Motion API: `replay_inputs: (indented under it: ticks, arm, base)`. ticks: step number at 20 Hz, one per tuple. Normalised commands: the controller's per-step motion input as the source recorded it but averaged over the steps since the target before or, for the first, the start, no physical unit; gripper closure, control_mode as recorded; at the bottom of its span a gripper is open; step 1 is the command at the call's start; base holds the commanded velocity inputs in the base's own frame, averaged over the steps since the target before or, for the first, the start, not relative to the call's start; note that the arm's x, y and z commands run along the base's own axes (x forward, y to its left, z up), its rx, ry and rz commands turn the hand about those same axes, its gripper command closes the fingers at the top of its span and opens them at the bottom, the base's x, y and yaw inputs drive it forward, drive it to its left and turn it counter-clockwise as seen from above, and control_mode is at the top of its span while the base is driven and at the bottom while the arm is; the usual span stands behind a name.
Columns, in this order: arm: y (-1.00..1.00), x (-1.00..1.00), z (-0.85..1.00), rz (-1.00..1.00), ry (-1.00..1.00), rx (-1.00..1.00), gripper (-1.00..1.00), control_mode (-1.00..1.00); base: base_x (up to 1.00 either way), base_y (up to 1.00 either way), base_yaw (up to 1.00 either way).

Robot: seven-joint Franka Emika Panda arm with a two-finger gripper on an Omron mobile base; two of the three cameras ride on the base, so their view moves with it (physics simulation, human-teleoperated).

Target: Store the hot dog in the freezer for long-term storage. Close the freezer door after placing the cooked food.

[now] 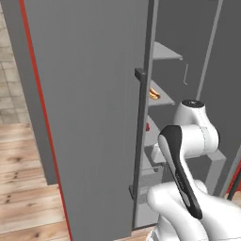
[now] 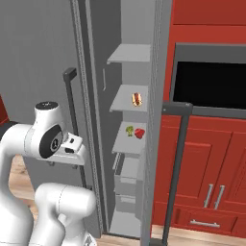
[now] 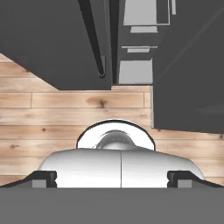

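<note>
White arm (image 2: 43, 139) foremost, jaw state unclear; freezer (image 2: 129, 144) open, hot dog (image 2: 137, 99) on shelf (image 2: 122, 103).

The closed fridge door (image 1: 89, 117) hides part of the hot dog (image 1: 154, 93) in the left base view, and the picture's edges crop the door.

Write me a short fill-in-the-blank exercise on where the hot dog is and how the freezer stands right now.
1. The hot dog lies on a ____ inside the freezer.
2. The freezer door is ____.
3. The shelf below the hot dog holds a green item and a ____ one.
4. The floor is made of ____.

Missing words: shelf; open; red; wood
</note>
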Motion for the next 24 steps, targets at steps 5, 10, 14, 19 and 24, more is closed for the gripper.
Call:
replay_inputs:
  ticks: [5, 10, 14, 19, 24]
  arm:
    - [0.0, 0.0, 0.0, 0.0, 0.0, 0.0, -1.0, 1.0]
    - [0.0, 0.0, 0.0, 0.0, 0.0, 0.0, -1.0, 1.0]
    - [0.0, 0.0, 0.0, 0.0, 0.0, 0.0, -1.0, 1.0]
    - [0.0, 0.0, 0.0, 0.0, 0.0, 0.0, -1.0, 1.0]
    - [0.0, 0.0, 0.0, 0.0, 0.0, 0.0, -1.0, 1.0]
  base:
    - [-0.53, 0.0, -0.06]
    - [-0.4, 0.0, -0.02]
    - [-0.11, 0.0, 0.0]
    - [0.0, 0.0, 0.0]
    - [-0.23, 0.0, 0.0]
